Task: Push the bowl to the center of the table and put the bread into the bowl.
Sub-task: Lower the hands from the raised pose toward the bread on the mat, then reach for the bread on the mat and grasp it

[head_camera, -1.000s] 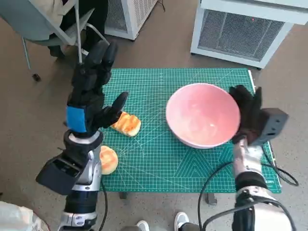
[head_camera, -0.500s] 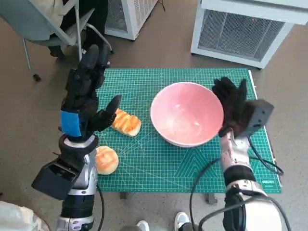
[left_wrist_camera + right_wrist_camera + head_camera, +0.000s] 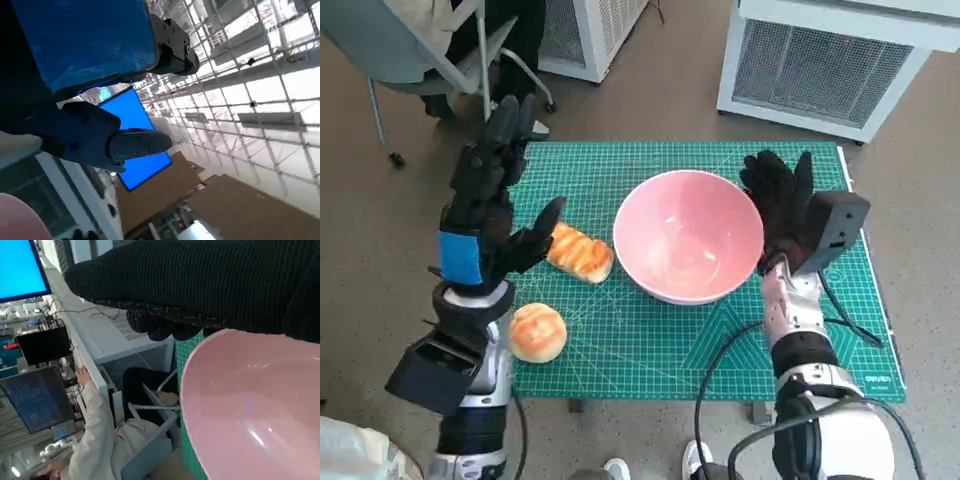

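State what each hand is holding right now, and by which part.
Nothing is held. The right hand lies flat against the pink bowl's outer side; the left hand is raised, fingers spread, with nothing in it.

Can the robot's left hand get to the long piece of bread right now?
Probably yes. The left hand is open and raised just beside the long bread, holding nothing, and nothing lies between them. The bowl sits on the bread's other side.

The bowl (image 3: pixel 688 249) is set near the middle of the mat (image 3: pixel 620 340). A bread loaf (image 3: pixel 579 253) is placed just left of it, and a bun (image 3: pixel 538 332) nearer the front-left corner.
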